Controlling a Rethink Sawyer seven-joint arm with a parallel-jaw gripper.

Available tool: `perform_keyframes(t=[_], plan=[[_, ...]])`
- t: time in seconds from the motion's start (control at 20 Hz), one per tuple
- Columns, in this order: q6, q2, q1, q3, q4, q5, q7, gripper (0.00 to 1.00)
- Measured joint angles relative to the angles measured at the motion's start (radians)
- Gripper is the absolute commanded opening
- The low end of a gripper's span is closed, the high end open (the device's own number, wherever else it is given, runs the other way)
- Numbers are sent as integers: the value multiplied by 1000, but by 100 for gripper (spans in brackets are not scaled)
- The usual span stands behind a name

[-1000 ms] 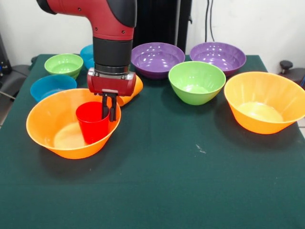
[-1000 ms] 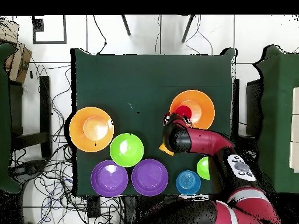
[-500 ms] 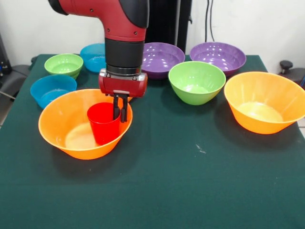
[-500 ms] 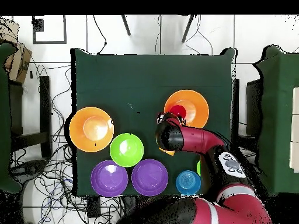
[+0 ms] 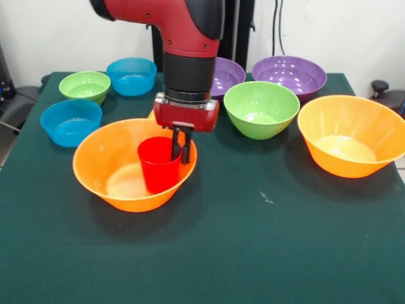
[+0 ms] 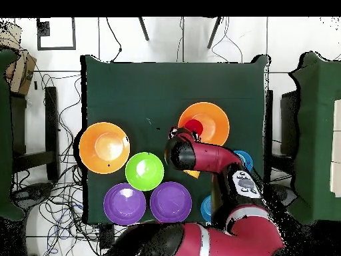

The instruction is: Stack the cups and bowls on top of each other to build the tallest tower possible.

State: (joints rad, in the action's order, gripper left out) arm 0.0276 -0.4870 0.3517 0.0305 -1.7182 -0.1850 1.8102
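A red cup [image 5: 158, 166] stands upright inside a large orange bowl [image 5: 111, 166] at the table's middle left. My gripper [image 5: 180, 147] is shut on the cup's right wall, one finger inside the rim and one outside. From overhead, the red cup [image 6: 194, 126] sits at the edge of the orange bowl [image 6: 212, 119], with the gripper [image 6: 181, 135] beside it under the arm. An orange sliver, likely the orange cup [image 6: 193, 174], peeks out from under the arm. Nothing else is in the bowl.
A second large orange bowl [image 5: 351, 134] sits at the right. A medium green bowl [image 5: 261, 107] is just right of the arm. Two purple bowls [image 5: 289, 75] [image 5: 226, 71] stand behind. A small green bowl [image 5: 84, 85] and two blue bowls [image 5: 131, 76] [image 5: 70, 120] are at the left.
In the front view the arm has moved right, and the red cup and the orange bowl around it have slid right with it. The far blue bowl is now uncovered.
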Motion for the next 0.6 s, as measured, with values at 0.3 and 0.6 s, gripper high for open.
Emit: perform_keyframes(t=[0.3,0.6], plan=[[-7,6,-78,-27,0,53,28,0],[-7,10,-156,-39,1,108,45,0]])
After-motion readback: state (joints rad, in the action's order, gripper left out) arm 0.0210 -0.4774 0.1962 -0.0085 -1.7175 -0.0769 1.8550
